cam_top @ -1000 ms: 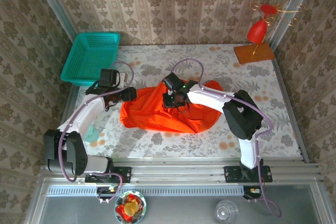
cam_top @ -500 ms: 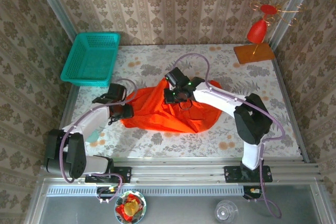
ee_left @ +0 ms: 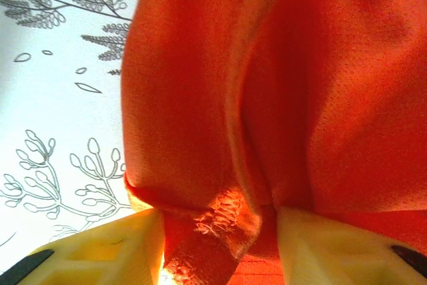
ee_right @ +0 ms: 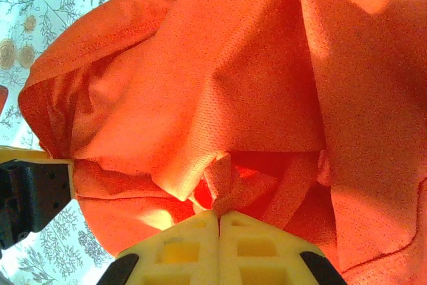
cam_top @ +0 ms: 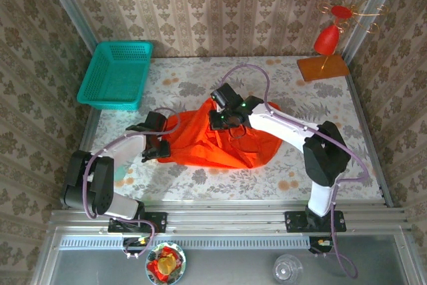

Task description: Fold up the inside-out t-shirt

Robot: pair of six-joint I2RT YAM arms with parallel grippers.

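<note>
Shirt [cam_top: 230, 148] lay crumpled mid-counter [cam_top: 200, 77], long axis left-right across the frame; left hand [cam_top: 155, 147] was part open around bunched hem at its left end, right hand [cam_top: 223, 120] was pinched closed on a fold at upper centre.

On my floral worktop [cam_top: 193, 71], a teal basket [cam_top: 115, 75] lies at ten o'clock. At two o'clock I see a red ornament [cam_top: 327, 40] on its wooden base [cam_top: 323, 67]. At six o'clock, a small bowl [cam_top: 165, 263] and a glass [cam_top: 287, 269].
</note>
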